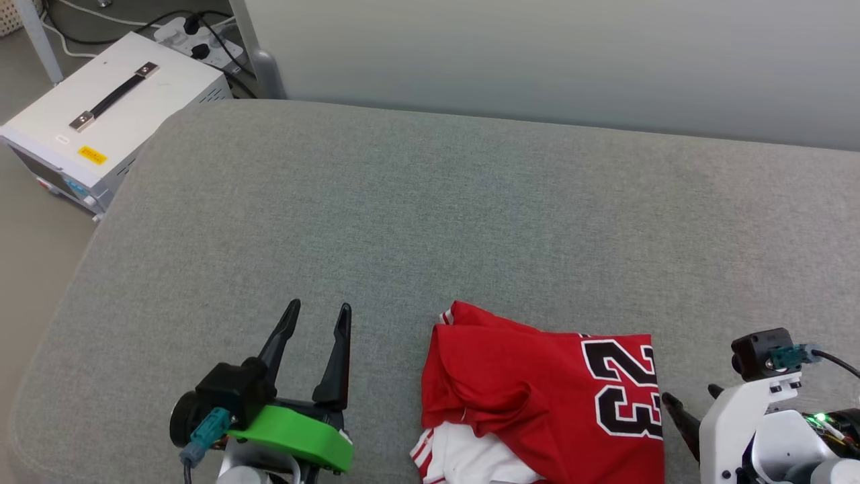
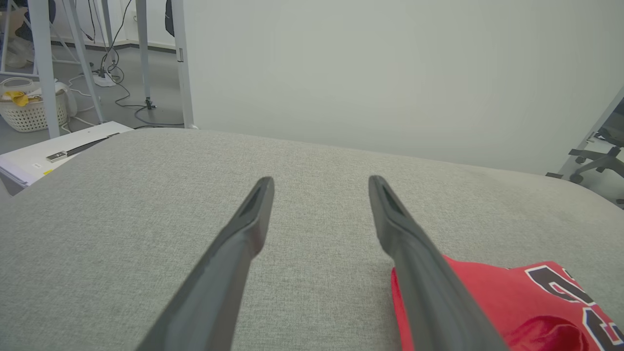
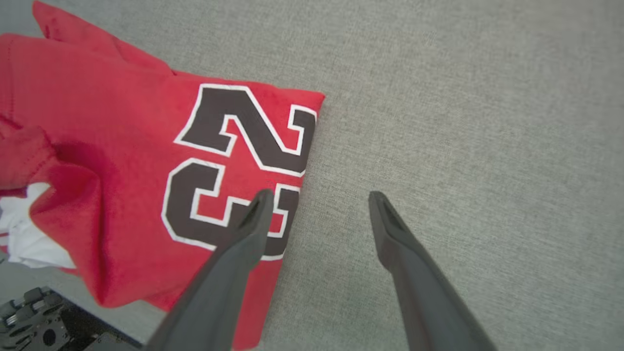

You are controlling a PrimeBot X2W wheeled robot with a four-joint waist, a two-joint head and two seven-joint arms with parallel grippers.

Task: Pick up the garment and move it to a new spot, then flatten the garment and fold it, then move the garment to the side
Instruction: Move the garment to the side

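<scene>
A wide table [image 1: 470,215] covered in grey woven fabric, with rounded corners, stands before a plain pale wall panel [image 1: 537,54]. The garment [image 1: 524,396], a red jersey, lies loosely folded and rumpled at the table's near edge, right of centre. A dark, white-outlined number 23 runs along its right side, and a white sleeve with red stripe trim pokes out at its near left corner.

A white box [image 1: 114,114] with a black carry handle sits on the floor past the table's far left corner.

The left gripper [image 1: 319,304] hovers left of the garment, apart from it, with its fingers spread and nothing between them. The right gripper [image 3: 320,195] is also spread wide and empty. One finger sits over the numbered edge, the other over bare fabric; contact cannot be told.
</scene>
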